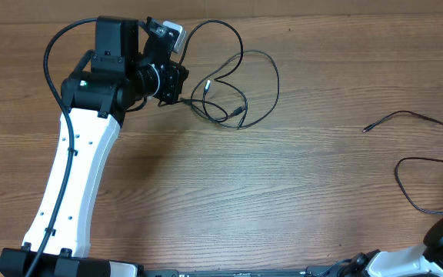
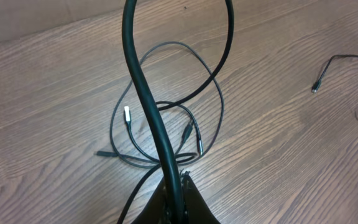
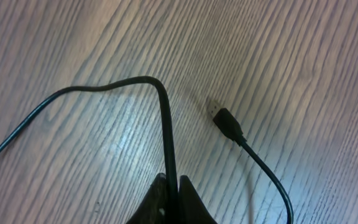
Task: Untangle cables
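Left gripper [image 2: 180, 178] and right gripper [image 3: 174, 180] each clamped on a cable.
Left cable [image 2: 140, 81] rises toward twelve o'clock over the tangle [image 2: 188, 132]; right cable [image 3: 169, 137] bends toward nine, plug [image 3: 229, 124] at three.

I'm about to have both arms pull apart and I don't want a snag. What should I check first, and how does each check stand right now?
1. Grip of the left gripper on the left-held cable: ok, shut on it.
2. Grip of the right gripper on the right-held cable: ok, shut on it.
3. The tangle loosened: not ok; its loops cross on the table ahead of the left gripper.
4. The left-held cable free of those loops: cannot tell.
5. The USB plug clear of the right gripper: ok; it lies apart from the fingers.
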